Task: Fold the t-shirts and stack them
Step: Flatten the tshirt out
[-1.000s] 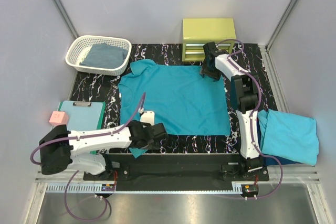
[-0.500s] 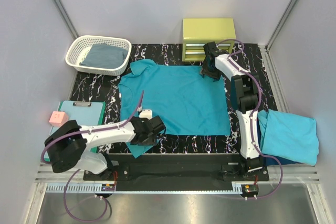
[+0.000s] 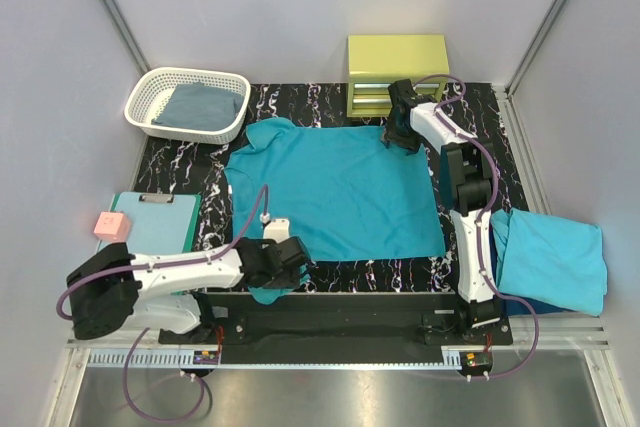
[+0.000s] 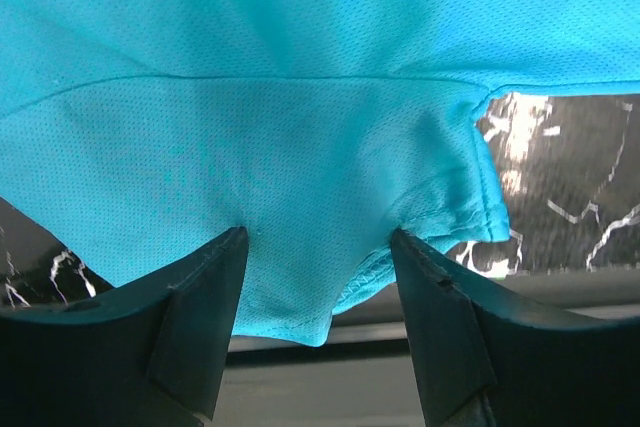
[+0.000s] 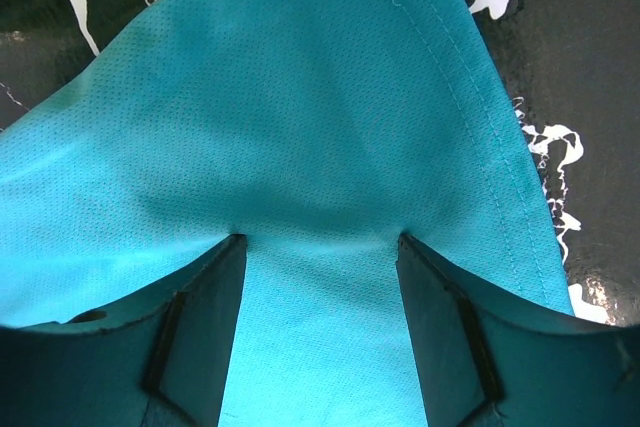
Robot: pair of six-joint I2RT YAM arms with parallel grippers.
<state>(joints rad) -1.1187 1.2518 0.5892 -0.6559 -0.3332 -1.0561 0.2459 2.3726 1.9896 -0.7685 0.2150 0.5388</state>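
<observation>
Teal t-shirt (image 3: 340,187): lying spread flat across the middle of the black marbled counter (image 3: 180,162).
Left tool (image 4: 318,237): pressing on the shirt's sleeve at 7 o'clock, jaws standing wide apart, cloth puckering between them, nothing clamped.
Right tool (image 5: 320,239): bearing down on the shirt's corner at 1 o'clock, jaws also parted over the cloth.
Lighter turquoise t-shirt (image 3: 555,257): lying flat at 4 o'clock, beside the counter.
Basket (image 3: 150,97): sitting at 10 o'clock, holding a dark blue t-shirt (image 3: 200,105).
</observation>
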